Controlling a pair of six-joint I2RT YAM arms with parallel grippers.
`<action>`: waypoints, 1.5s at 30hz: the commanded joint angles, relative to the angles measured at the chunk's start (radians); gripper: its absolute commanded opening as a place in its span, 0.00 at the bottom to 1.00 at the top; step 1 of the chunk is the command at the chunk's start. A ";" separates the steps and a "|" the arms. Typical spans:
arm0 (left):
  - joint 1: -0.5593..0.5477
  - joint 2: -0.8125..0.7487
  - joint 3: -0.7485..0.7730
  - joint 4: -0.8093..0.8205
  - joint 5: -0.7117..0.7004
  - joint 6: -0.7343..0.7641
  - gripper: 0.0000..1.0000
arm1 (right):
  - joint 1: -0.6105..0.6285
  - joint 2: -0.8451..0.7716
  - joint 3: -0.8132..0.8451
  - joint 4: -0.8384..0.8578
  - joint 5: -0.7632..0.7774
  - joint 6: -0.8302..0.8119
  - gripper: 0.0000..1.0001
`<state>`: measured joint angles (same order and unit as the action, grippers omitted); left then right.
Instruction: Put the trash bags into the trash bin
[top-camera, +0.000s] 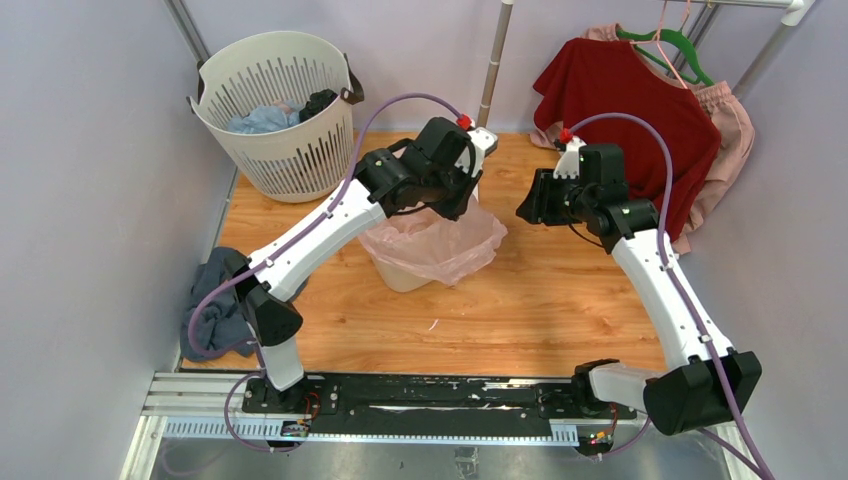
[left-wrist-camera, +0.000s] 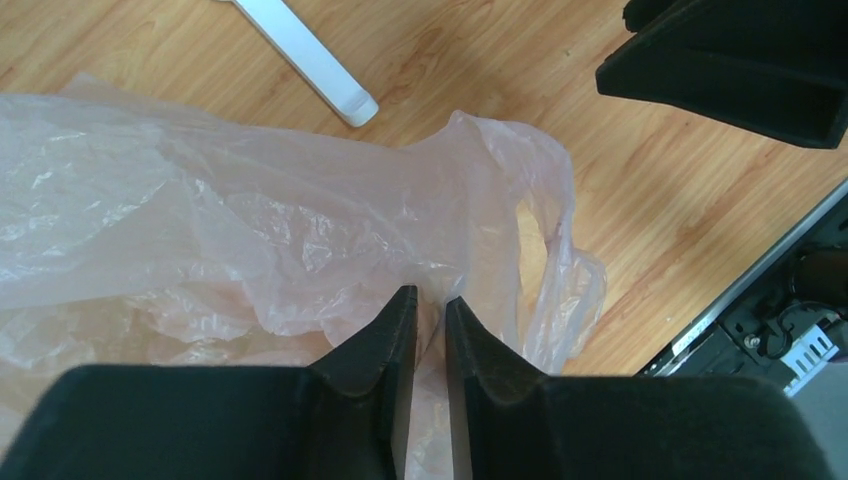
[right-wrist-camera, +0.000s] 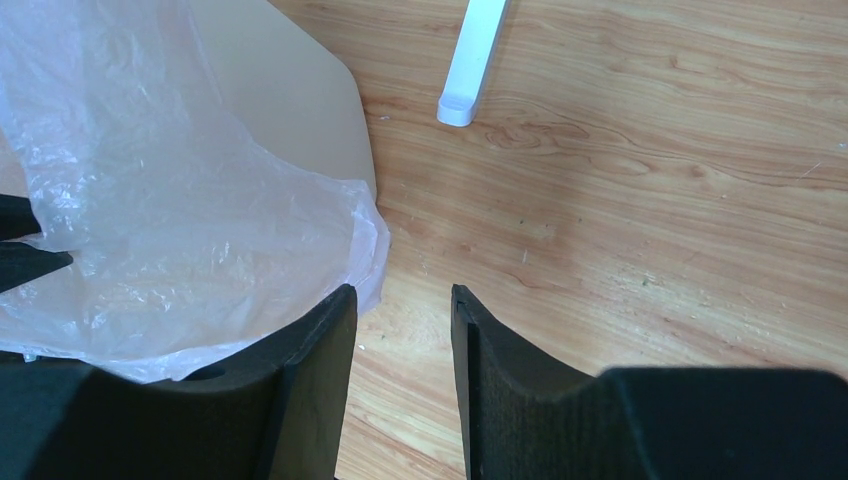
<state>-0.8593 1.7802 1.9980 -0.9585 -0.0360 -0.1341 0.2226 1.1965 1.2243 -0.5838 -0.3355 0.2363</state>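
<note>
One flimsy, slippery bag (left-wrist-camera: 250, 230): pinch bunched rim over bin (right-wrist-camera: 290, 90). L claw (left-wrist-camera: 431, 300) narrow round a fold, grip unclear; R claw (right-wrist-camera: 403, 295) apart, empty.

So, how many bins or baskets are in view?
2. The round white slotted plastic basket stands at the back left corner; the cream-beige plastic bin is in the middle, under the thin pale-pink plastic bag. I see no other.

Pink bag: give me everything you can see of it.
The bag is thin, translucent pale-pink plastic, crinkled, with a handle loop. It lies draped over the mouth of the beige bin, its edges spilling past the rim. A fold sits between the left pincer's narrowly parted fingers; grip unclear.
</note>
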 joint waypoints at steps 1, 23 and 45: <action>0.008 -0.027 -0.030 -0.008 0.028 -0.002 0.19 | -0.020 0.010 -0.015 0.004 -0.020 -0.019 0.44; 0.008 -0.409 -0.450 -0.032 0.077 -0.005 0.25 | -0.023 0.008 -0.062 0.071 -0.149 0.012 0.44; 0.003 -0.693 -0.743 -0.105 0.020 -0.132 0.38 | 0.058 0.201 -0.167 0.821 -0.668 0.399 0.46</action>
<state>-0.8597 1.0626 1.2934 -0.9775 -0.0002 -0.2493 0.2440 1.3502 1.0676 0.0505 -0.9123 0.5358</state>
